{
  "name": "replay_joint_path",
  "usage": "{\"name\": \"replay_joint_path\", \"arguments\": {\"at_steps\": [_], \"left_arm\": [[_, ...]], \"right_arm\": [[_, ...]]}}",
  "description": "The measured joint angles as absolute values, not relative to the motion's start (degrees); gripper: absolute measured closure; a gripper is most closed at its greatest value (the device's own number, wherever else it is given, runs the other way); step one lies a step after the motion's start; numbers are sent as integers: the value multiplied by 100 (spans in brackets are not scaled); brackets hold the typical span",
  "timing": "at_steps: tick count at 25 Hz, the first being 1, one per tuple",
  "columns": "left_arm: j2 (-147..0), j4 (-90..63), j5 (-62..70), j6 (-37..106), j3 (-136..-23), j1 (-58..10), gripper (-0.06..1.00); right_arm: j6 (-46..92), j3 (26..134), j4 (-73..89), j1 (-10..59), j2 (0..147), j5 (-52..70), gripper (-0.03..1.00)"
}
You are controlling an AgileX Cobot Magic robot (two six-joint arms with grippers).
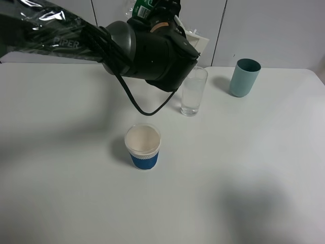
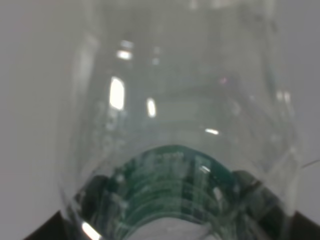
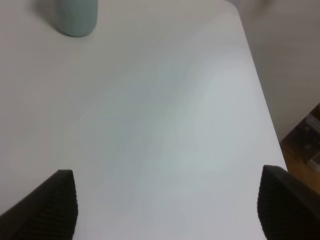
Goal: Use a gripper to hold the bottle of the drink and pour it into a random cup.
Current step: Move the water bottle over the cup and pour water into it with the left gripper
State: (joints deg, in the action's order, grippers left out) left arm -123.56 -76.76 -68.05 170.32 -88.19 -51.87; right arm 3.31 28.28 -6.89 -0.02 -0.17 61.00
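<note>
My left gripper (image 1: pixel 154 14) reaches across the middle of the table, high up at the back, and is shut on the bottle of the drink (image 1: pixel 143 7). Only the bottle's green label shows at the top edge of the exterior high view. In the left wrist view the clear bottle (image 2: pixel 180 115) fills the picture, green label (image 2: pixel 170 190) near the dark fingers (image 2: pixel 47 227). The cup (image 1: pixel 193 91), a tall clear glass, stands upright just below and right of the left wrist. My right gripper (image 3: pixel 167 210) hangs open over bare table, holding nothing.
A white paper cup with a blue sleeve (image 1: pixel 143 146) stands in front of the glass. A teal tumbler (image 1: pixel 245 77) (image 3: pixel 75 17) stands at the back right. The black cable (image 1: pixel 137 104) loops down beside the glass. The table's right edge (image 3: pixel 260 95) is near the right gripper.
</note>
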Motion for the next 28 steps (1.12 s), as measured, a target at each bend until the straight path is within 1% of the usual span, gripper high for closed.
{"name": "replay_joint_path", "arguments": {"at_steps": [28], "left_arm": [[-12356,-6836,-6806,17032,-8819,-5187,44]], "right_arm": [[331,2828,-689,-2,-17,6100,23]]}}
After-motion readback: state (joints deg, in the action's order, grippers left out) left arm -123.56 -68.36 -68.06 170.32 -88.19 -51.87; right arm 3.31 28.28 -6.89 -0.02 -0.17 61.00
